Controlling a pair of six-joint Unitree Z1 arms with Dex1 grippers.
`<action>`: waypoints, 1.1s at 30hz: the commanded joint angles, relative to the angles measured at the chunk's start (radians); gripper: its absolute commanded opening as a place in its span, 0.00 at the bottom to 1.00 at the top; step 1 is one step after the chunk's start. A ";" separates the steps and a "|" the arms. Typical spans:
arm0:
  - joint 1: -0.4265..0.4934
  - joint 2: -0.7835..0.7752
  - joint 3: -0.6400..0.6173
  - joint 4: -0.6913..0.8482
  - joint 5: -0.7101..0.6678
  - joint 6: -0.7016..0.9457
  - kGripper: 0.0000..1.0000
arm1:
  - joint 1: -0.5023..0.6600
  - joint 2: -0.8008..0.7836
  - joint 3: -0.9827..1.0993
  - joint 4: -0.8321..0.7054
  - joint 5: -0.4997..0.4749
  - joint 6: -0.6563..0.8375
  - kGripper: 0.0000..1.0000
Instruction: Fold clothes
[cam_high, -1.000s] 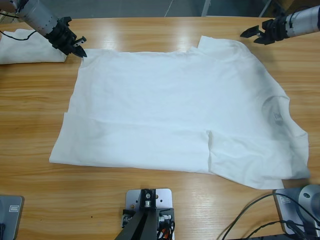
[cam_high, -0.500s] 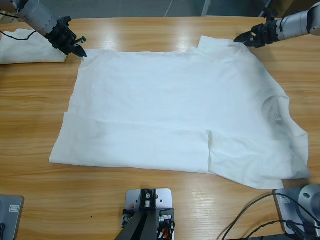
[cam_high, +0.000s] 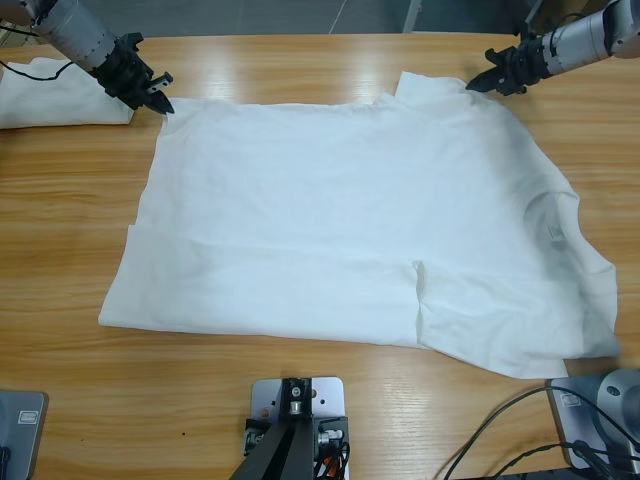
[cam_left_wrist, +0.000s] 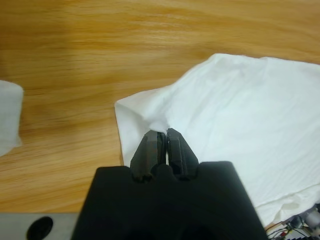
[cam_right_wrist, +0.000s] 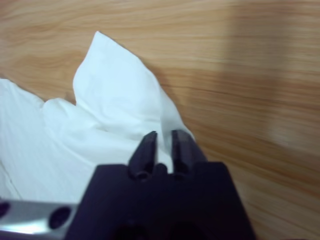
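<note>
The right gripper (cam_high: 478, 84), which hung spread above the bare table beyond the shirt 1 second ago, has dropped onto the far sleeve edge of the T-shirt (cam_high: 360, 230) and now pinches cloth between nearly closed jaws. The left gripper (cam_high: 160, 100) has not moved; in its wrist view its jaws are clenched on a pucker of the shirt's hem corner. With 2 corners of 1 long edge held, the next fold looks ready to begin. The shirt lies flat and partly folded in front of both pincers. Behind the left gripper sits a second white garment (cam_high: 55, 95). The wooden table (cam_high: 300, 400) stretches beyond; little of the room shows.
</note>
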 joint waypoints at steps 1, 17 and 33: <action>0.018 0.013 0.041 -0.011 -0.023 -0.007 0.00 | 0.009 0.045 0.002 0.011 -0.068 -0.025 0.00; 0.031 0.014 0.058 -0.021 -0.023 -0.007 0.00 | 0.024 -0.115 0.215 -0.361 -0.180 0.095 0.92; 0.032 0.013 0.067 -0.030 -0.029 -0.008 0.00 | 0.063 0.019 -0.014 -0.046 -0.116 0.086 1.00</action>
